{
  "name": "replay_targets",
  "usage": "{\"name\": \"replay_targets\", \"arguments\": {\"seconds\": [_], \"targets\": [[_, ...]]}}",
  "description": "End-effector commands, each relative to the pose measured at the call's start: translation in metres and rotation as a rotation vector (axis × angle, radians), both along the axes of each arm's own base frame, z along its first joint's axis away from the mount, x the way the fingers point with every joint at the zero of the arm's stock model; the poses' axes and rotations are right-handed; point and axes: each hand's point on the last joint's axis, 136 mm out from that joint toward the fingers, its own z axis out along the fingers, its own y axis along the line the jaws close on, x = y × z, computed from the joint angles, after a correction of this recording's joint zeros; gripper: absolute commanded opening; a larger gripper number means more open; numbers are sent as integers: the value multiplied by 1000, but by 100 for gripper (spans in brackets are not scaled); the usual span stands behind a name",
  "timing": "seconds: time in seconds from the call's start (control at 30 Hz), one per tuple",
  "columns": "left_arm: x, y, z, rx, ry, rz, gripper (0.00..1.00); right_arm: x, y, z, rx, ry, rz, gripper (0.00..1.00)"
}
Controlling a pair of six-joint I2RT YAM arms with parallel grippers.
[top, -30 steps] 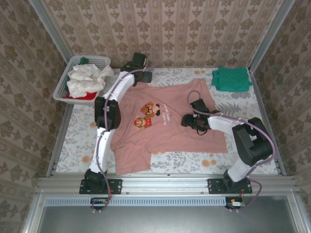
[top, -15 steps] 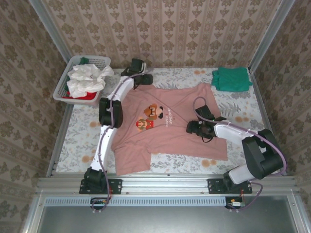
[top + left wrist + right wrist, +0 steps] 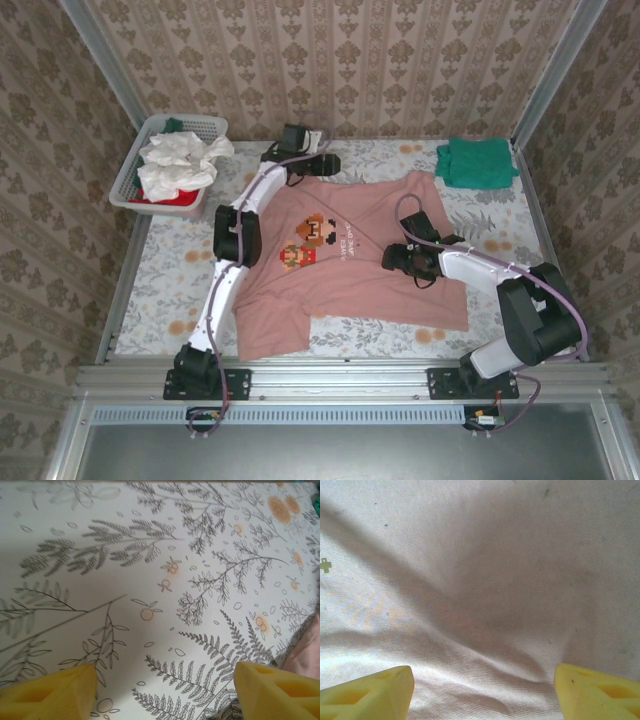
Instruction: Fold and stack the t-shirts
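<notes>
- Pink cloth pixel-print t-shirt (image 3: 340, 290) lies flat on your floral desk (image 3: 160, 290).
- Your left end effector (image 3: 328, 163): spread, over bare desk.
- Your right end effector (image 3: 392, 258): spread, over shirt.

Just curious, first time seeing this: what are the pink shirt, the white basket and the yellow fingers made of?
Pink shirt: soft matte cloth, likely cotton knit; fine weave and creases. Basket: seemingly rigid white plastic, slatted walls. Fingers: yellow, matte, probably plastic or foam; hard to tell.
</notes>
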Motion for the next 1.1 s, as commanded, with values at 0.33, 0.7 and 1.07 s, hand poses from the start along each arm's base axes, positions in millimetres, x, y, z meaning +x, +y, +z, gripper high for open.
{"name": "replay_targets", "arguments": {"seconds": [0.33,0.7,1.07], "targets": [[15,63,73,-140,-41,190,78,3,3,22,19,-35,18,76],[19,70,-9,-20,101,305,78,6,6,20,24,-31,34,76],[10,44,-19,-96,180,222,75,7,8,22,34,-41,41,76]]}}
